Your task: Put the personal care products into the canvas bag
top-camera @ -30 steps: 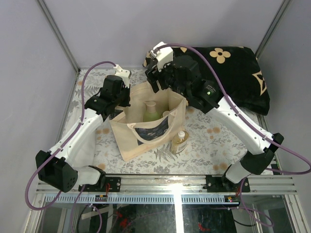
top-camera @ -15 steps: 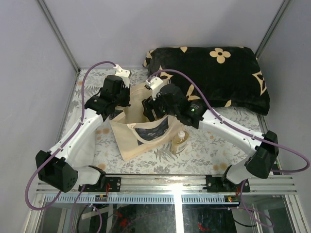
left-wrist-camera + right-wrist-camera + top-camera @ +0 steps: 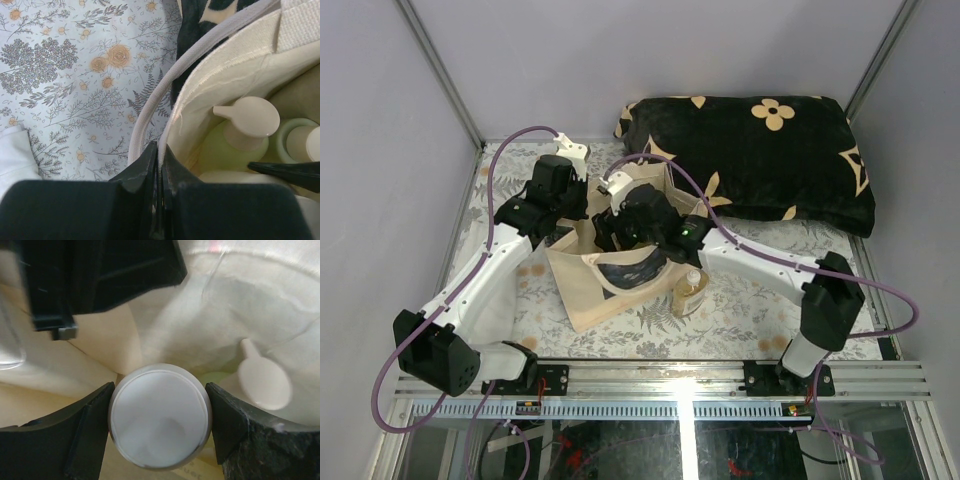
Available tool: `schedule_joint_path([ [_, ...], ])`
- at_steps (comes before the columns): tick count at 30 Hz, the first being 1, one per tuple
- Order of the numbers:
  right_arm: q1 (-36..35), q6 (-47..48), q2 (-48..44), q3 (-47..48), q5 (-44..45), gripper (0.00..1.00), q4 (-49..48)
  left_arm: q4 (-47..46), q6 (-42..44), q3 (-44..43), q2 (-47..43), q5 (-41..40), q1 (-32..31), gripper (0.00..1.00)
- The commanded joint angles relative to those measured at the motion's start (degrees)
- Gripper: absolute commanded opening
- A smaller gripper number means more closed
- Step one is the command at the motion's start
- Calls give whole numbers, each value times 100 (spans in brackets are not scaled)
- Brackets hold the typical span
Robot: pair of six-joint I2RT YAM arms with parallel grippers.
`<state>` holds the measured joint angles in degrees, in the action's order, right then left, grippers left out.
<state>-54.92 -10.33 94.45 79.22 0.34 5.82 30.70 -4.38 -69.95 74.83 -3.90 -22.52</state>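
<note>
- Right hand [image 3: 159, 429] squeezes the cream bottle [image 3: 160, 412], down inside the bag [image 3: 585, 295].
- Left hand [image 3: 159, 167] pinches the soft bag's edge.
- Amber bottle [image 3: 691, 291] stands on the tabletop [image 3: 755, 290]; it looks light and slippery, so grab its body.

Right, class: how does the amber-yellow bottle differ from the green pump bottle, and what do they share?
The amber-yellow bottle stands on the table outside the canvas bag; the green pump bottle is inside it. The amber-yellow bottle is clear with a small cap; the green pump bottle is opaque with a broad pump head. Both have pale tops.
</note>
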Motion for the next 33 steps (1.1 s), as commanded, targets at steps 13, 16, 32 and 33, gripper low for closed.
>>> schedule_joint_path([
  [13, -30, -174, 213, -826, 315, 0, -1855, -178, 94, -152, -118, 41, -18, 0],
  [16, -30, -215, 372, -893, 257, 0, -1988, -178, 89, -134, -126, 57, -20, 0],
  [32, -38, -71, 112, -671, 560, 83, -1457, -169, 81, -137, -75, 37, -14, 0],
  [33, -39, -37, 30, -640, 652, 88, -1396, -165, 78, -144, -66, 37, -15, 0],
])
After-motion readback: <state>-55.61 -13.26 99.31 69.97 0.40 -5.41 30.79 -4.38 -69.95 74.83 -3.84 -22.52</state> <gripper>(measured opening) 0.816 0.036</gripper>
